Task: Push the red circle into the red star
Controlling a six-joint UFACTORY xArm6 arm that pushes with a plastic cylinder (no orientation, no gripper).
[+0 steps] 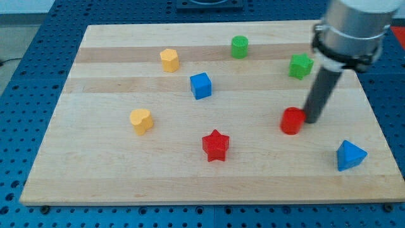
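The blue triangle [350, 155] sits nearest, at the view's bottom right of the desk [126, 183]. The red star [216, 145] is left of it. Farther up, my tip [312, 120] touches the right side of the red circle [292, 120]. There are no jaws, just a rod. The green blocks [301, 65] sit farthest back.

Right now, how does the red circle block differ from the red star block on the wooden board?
The red circle block has a round outline, while the red star block has points. The circle lies toward the view's right, with my tip right beside it on its right; the star lies lower and toward the view's left, with nothing near it. Both are the same red, similar in size, and rest flat on the wooden board.
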